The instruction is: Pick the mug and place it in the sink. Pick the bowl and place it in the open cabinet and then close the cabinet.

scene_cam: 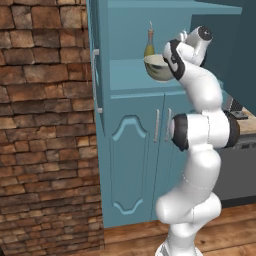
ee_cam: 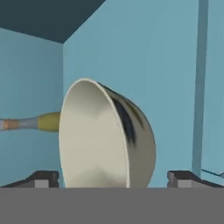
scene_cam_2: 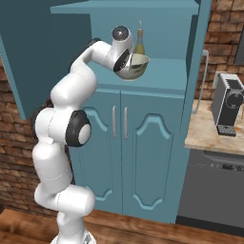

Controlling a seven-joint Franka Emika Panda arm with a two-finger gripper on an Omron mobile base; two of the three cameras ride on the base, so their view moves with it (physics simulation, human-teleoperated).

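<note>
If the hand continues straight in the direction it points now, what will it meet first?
Probably the pale grey-green bowl; the hand is open and does not carry it. Depth is unclear.

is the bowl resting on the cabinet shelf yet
Cannot tell. The bowl sits at the cabinet shelf by the bottle; contact is unclear.

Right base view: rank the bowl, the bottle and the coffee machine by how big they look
Largest to smallest as they appear:
1. coffee machine
2. bowl
3. bottle, though the bowl hides its lower part, so its place against the bowl is unsure.
</note>
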